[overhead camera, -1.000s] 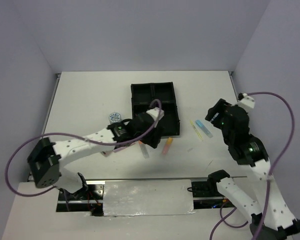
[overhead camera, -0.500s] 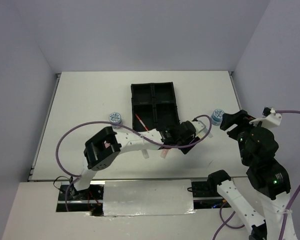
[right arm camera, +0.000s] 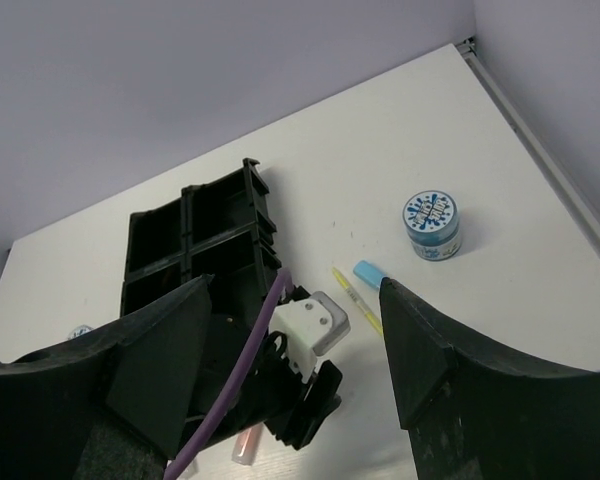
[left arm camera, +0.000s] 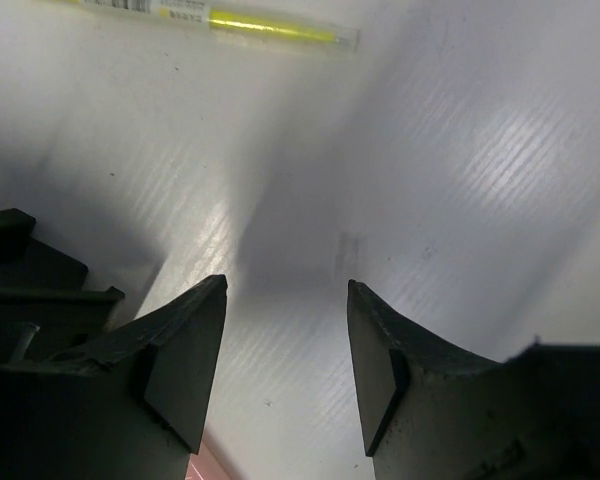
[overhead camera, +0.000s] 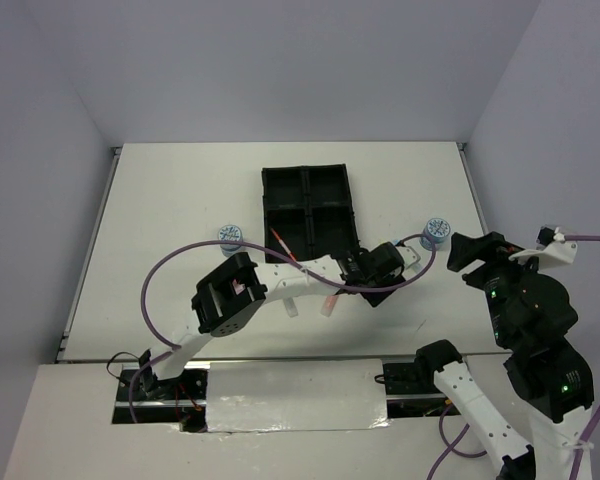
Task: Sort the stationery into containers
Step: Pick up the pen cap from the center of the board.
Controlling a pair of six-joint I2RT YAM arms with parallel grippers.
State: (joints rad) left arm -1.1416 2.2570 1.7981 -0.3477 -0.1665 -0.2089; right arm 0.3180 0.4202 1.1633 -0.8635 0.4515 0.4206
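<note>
- Top external view, against half a second ago: the left arm's elbow sits a little further right. The left gripper (overhead camera: 378, 285) remains over the table (overhead camera: 180, 200), just beside the near-right corner of the black tray (overhead camera: 312, 215). A second ago it was at the tray's near edge.
- The right gripper (overhead camera: 466, 258) has drawn back toward the near right. A second ago it hung over the markers and covered a jar, which now stands in plain sight on the table, apart from everything else.
- The left gripper's fingers are spread, with only bare table between them in the left wrist view. The right gripper's fingers are also wide apart and grip nothing.
- One thin orange pen (overhead camera: 284, 244) lies in the tray's near-left compartment. The other compartments are too dark to make out.
- A yellow marker (right arm camera: 355, 300) and a blue marker (right arm camera: 369, 274) lie on the table to the right of the tray. From above, the left wrist hides most of both.
- A second jar stands left of the tray.
- A pinkish stick (overhead camera: 328, 304) lies just beyond the tray's near edge, partly under the left arm and too blurred to name.
</note>
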